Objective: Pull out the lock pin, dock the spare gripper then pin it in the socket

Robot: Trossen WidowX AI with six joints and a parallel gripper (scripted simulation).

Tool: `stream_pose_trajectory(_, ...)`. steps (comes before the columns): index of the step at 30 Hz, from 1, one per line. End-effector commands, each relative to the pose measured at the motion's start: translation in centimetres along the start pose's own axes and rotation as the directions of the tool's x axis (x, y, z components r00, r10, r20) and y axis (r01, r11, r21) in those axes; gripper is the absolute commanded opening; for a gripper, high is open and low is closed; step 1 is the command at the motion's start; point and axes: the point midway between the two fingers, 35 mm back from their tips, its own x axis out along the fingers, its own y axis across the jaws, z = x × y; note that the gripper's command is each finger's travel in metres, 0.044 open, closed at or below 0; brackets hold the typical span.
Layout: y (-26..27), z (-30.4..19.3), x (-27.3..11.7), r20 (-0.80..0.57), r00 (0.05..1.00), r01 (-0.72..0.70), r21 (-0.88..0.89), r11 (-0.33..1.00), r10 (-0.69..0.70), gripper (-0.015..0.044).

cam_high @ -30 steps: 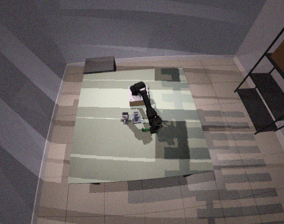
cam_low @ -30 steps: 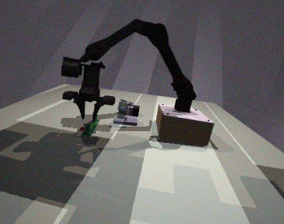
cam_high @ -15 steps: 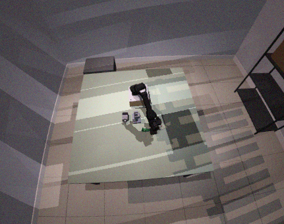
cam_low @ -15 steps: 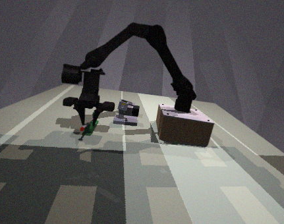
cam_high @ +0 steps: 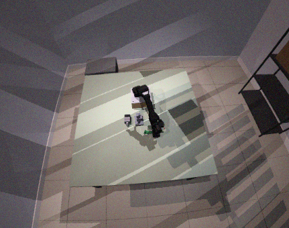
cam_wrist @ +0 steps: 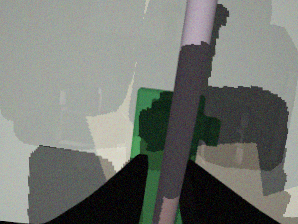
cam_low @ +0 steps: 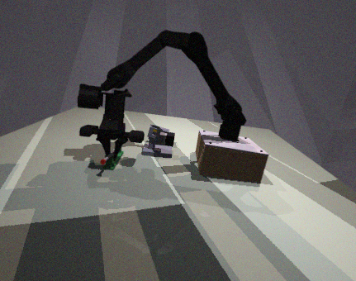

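The lock pin, a pale rod (cam_wrist: 197, 30) (cam_low: 102, 161) with a red head, lies lengthwise over a green holder (cam_high: 147, 132) (cam_low: 114, 166) (cam_wrist: 144, 96). My gripper (cam_low: 111, 155) (cam_wrist: 162, 165) points down low over the holder. Its fingers stand part closed on either side of the rod. The rod runs close to the right finger, with a narrow gap on the left; a firm grip does not show. The grey mount (cam_high: 139, 120) (cam_low: 160, 150) stands on its pale base. The spare gripper (cam_high: 127, 119) lies separately beside it; the exterior view does not separate them clearly.
The arm's base stands on a brown box (cam_high: 139, 104) (cam_low: 232, 163) with a pale top, behind the mount. A grey block (cam_high: 101, 66) is at the table's far left edge, and a dark shelf rack (cam_high: 272, 97) stands off to the right. Striped shadows cross the table.
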Motion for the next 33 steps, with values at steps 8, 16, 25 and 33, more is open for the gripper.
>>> stream_pose_trajectory(8, 0.0, -0.1, 0.0, -0.004, 1.0, 0.002, -0.006, 1.0, -0.002, 0.0)
stream_pose_trajectory(16, 0.1, 0.1, -1.3, -0.001, 1.0, -0.003, -0.001, 1.0, 0.003, 0.0)
stream_pose_trajectory(25, 0.3, 0.3, -2.5, -0.004, 1.0, -0.015, -0.001, 1.0, 0.015, 0.0)
stream_pose_trajectory(33, 0.4, 0.2, -2.5, -0.006, 1.0, -0.02, -0.002, 1.0, 0.02, 0.0)
